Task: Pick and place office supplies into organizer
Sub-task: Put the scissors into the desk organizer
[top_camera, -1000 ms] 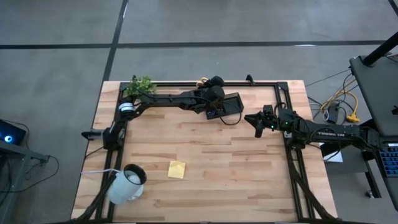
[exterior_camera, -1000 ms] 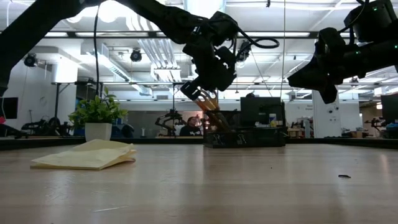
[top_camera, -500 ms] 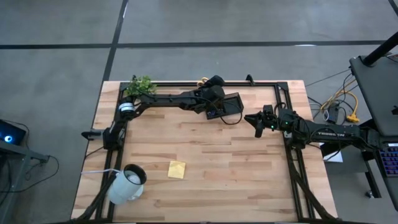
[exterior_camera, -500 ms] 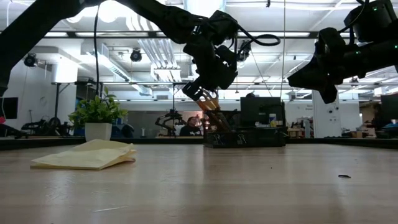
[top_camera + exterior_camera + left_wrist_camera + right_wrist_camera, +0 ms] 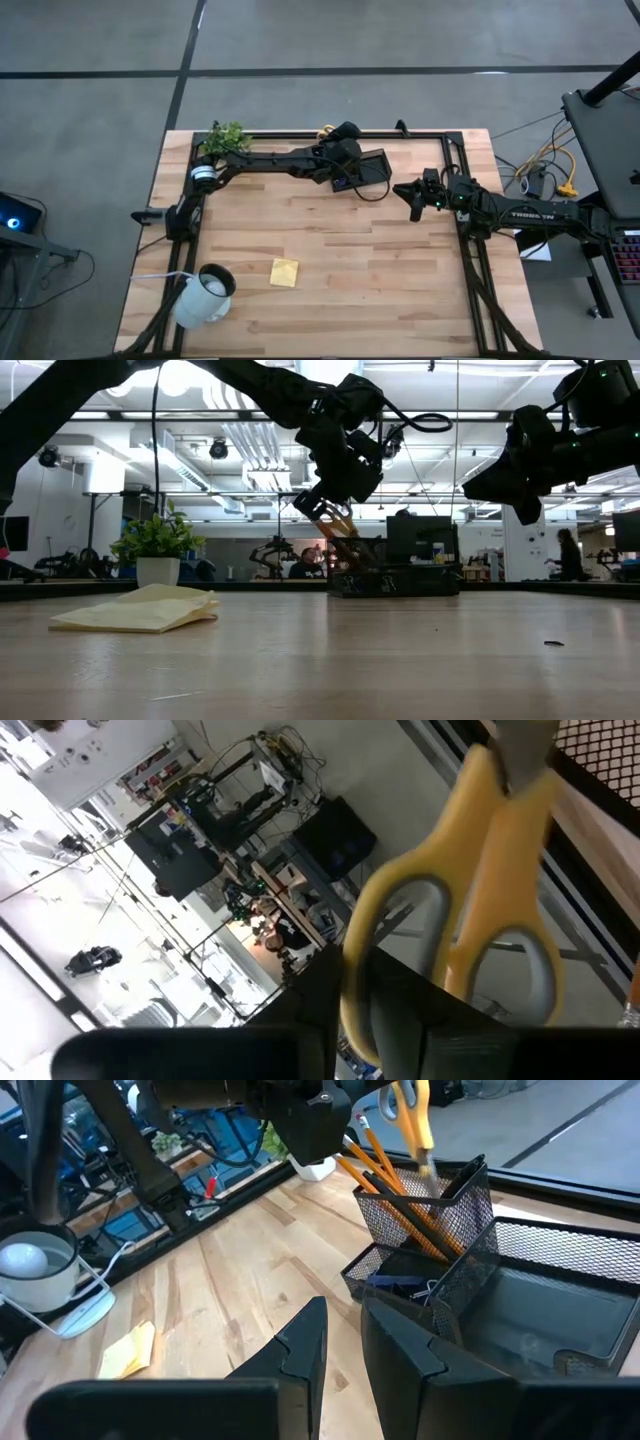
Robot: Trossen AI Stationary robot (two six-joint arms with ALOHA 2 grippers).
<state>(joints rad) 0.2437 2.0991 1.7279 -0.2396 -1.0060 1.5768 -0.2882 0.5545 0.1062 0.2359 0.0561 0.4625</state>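
Scissors (image 5: 470, 910) with yellow handles stand blades-down in the black mesh organizer (image 5: 470, 1270) beside orange pencils (image 5: 395, 1190). Left gripper (image 5: 345, 170) is over them, jaws narrow, seemingly closed on the handles. Right gripper (image 5: 340, 1350) waits nearby, jaws narrow and empty.

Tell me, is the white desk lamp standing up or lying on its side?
Standing up. The white desk lamp stands on its round base near the table's front left corner.
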